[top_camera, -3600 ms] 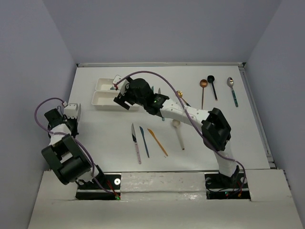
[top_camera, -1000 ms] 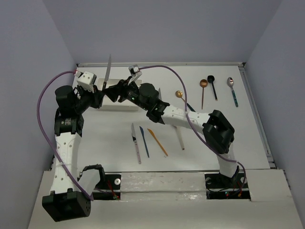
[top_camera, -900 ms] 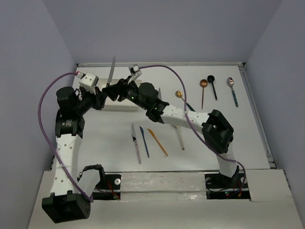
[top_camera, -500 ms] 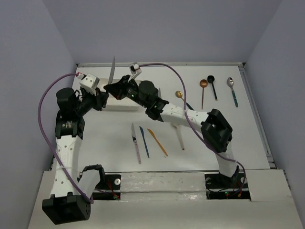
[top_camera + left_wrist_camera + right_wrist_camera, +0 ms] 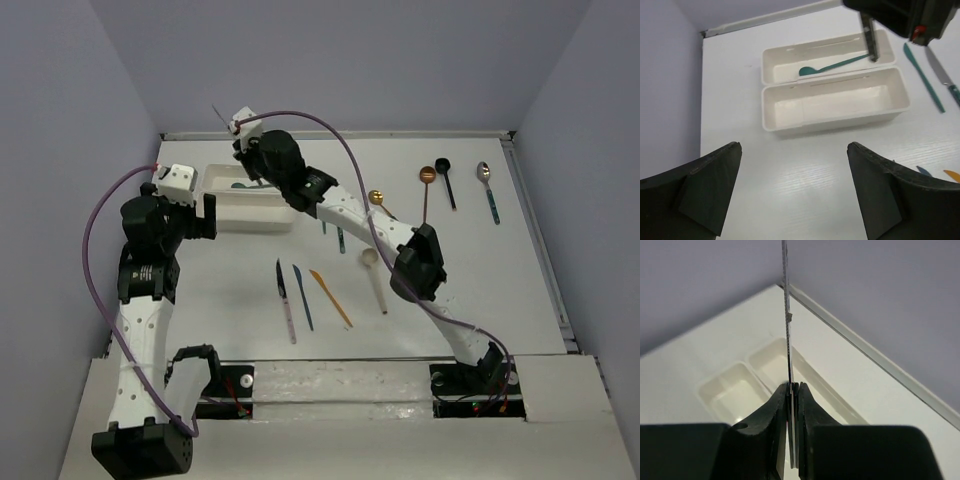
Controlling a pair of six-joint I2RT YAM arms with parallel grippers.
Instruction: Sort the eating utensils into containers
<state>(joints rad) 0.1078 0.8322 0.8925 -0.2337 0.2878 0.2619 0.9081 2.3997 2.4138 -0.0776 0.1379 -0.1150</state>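
The containers (image 5: 832, 102) are two joined white trays; the far one holds a teal spoon (image 5: 830, 66). My right gripper (image 5: 792, 387) is shut on a silver knife (image 5: 786, 315), blade up toward the back wall (image 5: 222, 117), handle (image 5: 870, 40) hanging over the far tray's right end. Left of the trays (image 5: 250, 205), my left gripper (image 5: 197, 217) is open and empty, its fingers (image 5: 710, 185) wide apart above bare table in front of the near tray. Loose utensils lie right of the trays.
A teal knife (image 5: 922, 75) and a silver knife (image 5: 942, 72) lie right of the trays. Nearer me lie a pale-handled knife (image 5: 286, 300), a dark blue knife (image 5: 302, 296), an orange knife (image 5: 330, 298) and a beige spoon (image 5: 375, 280). Gold (image 5: 377, 198), copper (image 5: 427, 190), black (image 5: 445, 180) and silver (image 5: 488, 190) spoons lie back right.
Both grippers were at the knife over the trays. The left gripper has let go, opened and drawn back to the left; the right gripper keeps the knife and has swung it toward the back.
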